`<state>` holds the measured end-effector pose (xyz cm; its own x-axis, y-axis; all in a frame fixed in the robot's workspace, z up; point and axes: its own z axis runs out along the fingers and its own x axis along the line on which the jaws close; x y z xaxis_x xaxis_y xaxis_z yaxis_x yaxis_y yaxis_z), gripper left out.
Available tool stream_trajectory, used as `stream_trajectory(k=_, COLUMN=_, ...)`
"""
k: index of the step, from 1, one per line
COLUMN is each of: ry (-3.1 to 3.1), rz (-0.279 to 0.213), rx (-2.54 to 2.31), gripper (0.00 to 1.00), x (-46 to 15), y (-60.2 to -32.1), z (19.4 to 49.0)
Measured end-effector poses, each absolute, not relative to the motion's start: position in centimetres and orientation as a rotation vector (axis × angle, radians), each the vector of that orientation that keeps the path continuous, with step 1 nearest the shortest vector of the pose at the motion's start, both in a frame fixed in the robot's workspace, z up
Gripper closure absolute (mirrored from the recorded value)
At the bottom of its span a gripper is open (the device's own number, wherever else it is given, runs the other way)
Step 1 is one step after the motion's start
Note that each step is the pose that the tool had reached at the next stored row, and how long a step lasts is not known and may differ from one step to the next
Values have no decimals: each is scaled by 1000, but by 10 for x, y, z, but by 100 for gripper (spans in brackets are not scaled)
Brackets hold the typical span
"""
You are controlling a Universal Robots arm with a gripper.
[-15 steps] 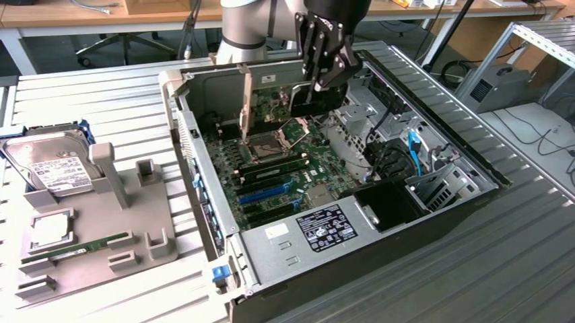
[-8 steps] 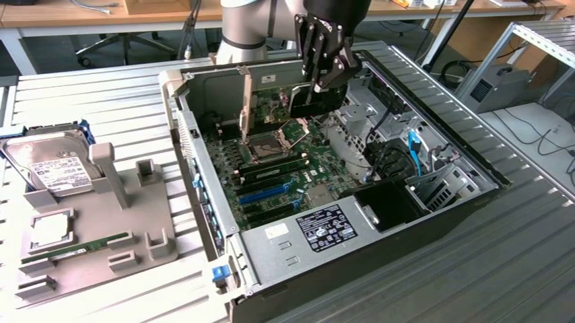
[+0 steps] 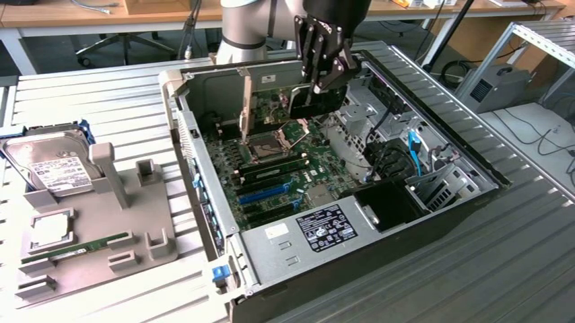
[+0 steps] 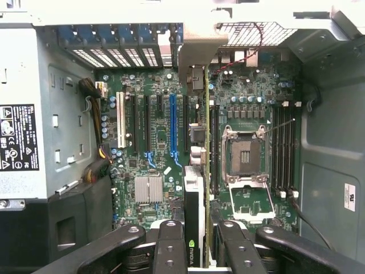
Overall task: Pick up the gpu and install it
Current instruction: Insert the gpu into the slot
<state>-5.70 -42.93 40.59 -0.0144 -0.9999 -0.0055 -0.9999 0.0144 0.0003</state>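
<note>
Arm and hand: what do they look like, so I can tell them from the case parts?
The arm is a smooth silver-grey tube with a black wrist section. The hand is black, with jointed link fingers studded with round bolts.

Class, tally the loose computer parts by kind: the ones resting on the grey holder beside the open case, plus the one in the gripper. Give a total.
Hard drive: 1
Memory stick: 1
Square silver chip: 1
Graphics card, held in the gripper: 1
Total: 4
</note>
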Motion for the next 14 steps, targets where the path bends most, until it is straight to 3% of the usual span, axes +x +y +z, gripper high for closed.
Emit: stream_trajectory(k=14, ry=2235, rz=6, rx=-2203, gripper=73, x=-57, y=-429, z=402)
